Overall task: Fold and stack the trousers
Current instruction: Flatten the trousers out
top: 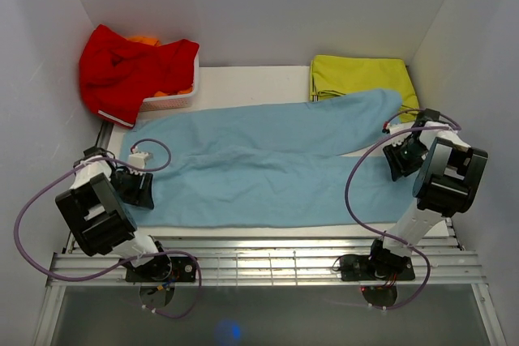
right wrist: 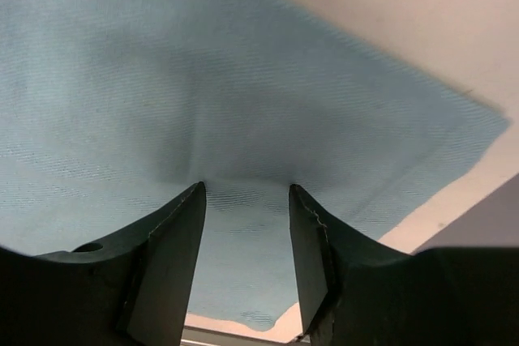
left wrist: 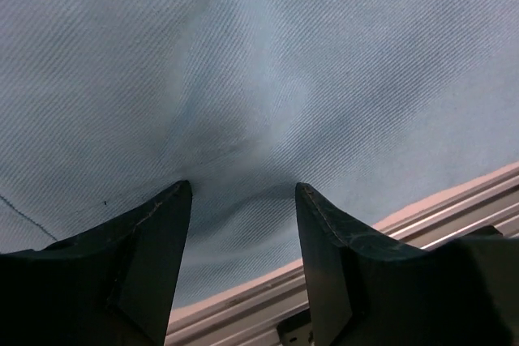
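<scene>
The light blue trousers [top: 268,164] lie spread flat across the table, waist end at the left and leg ends at the right. My left gripper [top: 139,186] stands open at the waist end, its fingertips just above the cloth [left wrist: 268,79] near the table's front edge. At the leg ends my right gripper [top: 399,160] is also open, its tips just above the blue fabric [right wrist: 243,103] close to a hem corner. Nothing is clamped between either pair of fingers.
A bright red garment [top: 130,70] drapes over a white basket [top: 174,101] at the back left. A folded yellow-green cloth [top: 361,74] lies at the back right, partly under one trouser leg. A slatted metal rail [top: 268,261] runs along the front edge. White walls close in on both sides.
</scene>
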